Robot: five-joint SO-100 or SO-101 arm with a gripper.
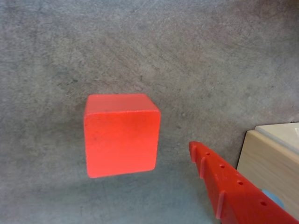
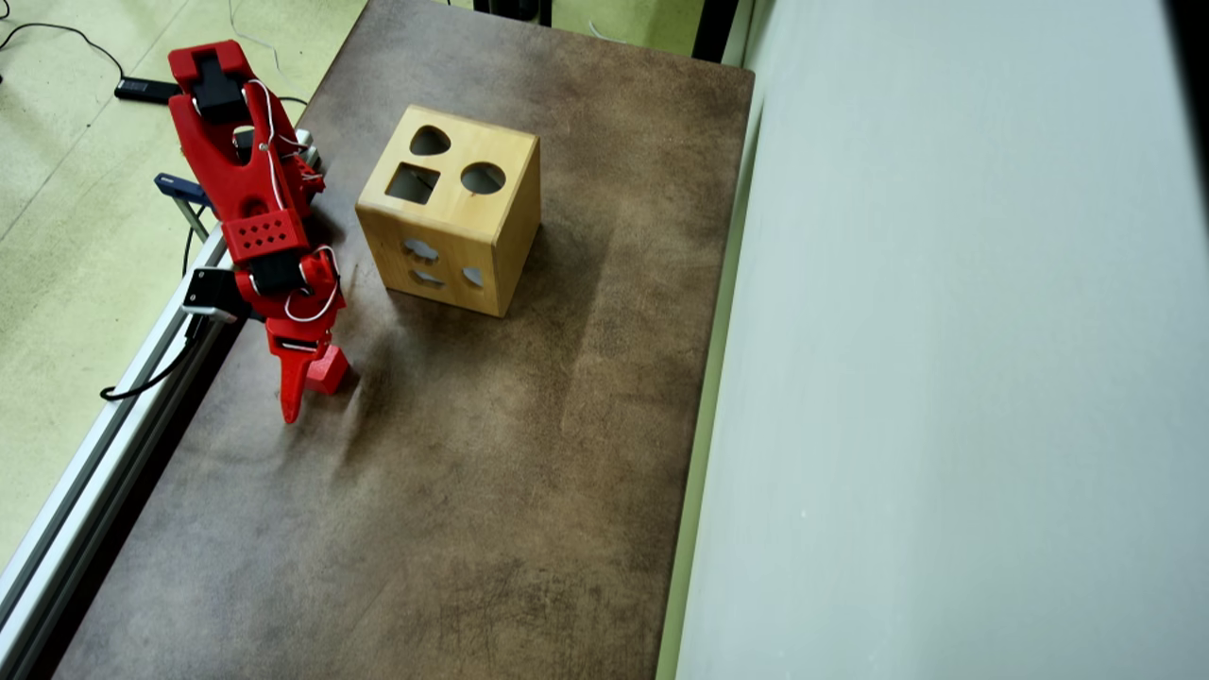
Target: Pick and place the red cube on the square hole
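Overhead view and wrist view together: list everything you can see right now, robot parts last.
red cube: one, bright red, on the mat beside the gripper finger, left of centre in the overhead view
wooden box: one, light wood, upper middle of the mat, apart from the cube
square hole: one, dark, box top, beside the round and heart-like cutouts
mat: one, brown, covering the table
cables: black, off the table's left edge
arm: one, red, left table edge
gripper: one, red, at the cube; jaw state unclear
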